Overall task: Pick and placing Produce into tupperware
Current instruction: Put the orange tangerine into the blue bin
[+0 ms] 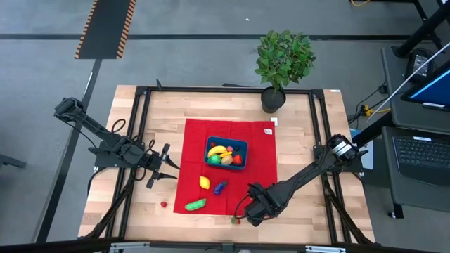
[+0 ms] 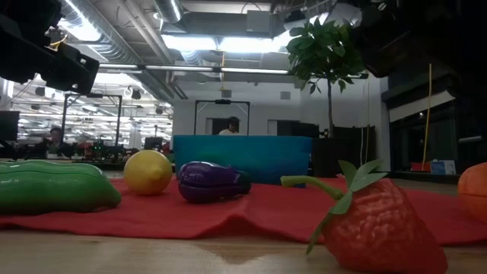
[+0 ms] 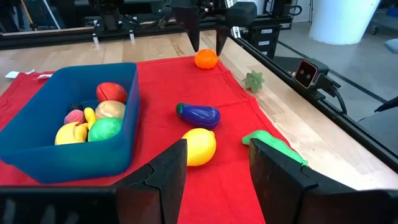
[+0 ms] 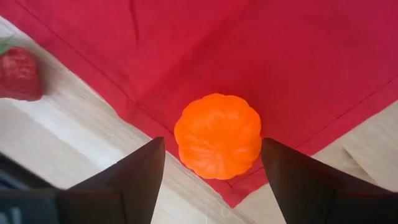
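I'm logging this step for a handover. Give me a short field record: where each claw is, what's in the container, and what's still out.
right claw: open, fingers either side of orange pumpkin at cloth corner
left claw: open, empty, beside cloth
container: holds several fruits
on cloth: lemon, eggplant, cucumber
on table: strawberry
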Motion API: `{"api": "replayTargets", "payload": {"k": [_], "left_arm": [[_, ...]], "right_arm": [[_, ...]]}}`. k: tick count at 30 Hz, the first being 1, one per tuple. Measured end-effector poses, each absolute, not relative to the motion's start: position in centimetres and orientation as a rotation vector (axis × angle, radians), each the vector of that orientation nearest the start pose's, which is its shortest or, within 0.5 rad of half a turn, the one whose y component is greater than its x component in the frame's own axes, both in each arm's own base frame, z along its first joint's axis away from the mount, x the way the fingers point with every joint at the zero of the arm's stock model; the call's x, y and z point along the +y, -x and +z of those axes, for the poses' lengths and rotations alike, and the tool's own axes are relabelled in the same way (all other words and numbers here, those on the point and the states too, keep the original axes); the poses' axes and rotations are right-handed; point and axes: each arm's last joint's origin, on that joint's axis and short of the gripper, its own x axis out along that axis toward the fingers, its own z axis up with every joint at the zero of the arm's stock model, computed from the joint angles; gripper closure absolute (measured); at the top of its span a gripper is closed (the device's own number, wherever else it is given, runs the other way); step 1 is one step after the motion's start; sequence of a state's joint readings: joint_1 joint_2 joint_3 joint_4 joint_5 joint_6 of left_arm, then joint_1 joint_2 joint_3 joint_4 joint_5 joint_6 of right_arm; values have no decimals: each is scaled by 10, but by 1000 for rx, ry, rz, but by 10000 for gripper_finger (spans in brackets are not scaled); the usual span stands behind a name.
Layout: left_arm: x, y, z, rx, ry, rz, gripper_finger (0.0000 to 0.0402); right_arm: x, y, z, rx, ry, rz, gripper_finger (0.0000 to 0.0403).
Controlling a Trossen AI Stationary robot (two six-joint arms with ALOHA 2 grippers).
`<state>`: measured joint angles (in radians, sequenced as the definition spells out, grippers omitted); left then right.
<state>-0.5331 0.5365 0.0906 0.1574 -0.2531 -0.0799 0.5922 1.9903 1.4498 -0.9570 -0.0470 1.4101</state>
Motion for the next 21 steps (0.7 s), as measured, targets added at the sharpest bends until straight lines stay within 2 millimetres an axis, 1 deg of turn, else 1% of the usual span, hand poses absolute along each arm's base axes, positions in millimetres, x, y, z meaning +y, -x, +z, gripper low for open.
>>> {"api": "replayTargets", "payload": {"k": [8,16,21], "left_arm": [[-61,-117,160,278,-32,-267,239],[-61,-117,160,278,-32,-267,239],[-61,-117,160,278,-32,-267,239]], "right_arm": [[211,-311,173,1473,-703,-571,136],[208,-307,155,1459,-710,-561,136],[207,-306,152,1460,-716,-555,136]]}}
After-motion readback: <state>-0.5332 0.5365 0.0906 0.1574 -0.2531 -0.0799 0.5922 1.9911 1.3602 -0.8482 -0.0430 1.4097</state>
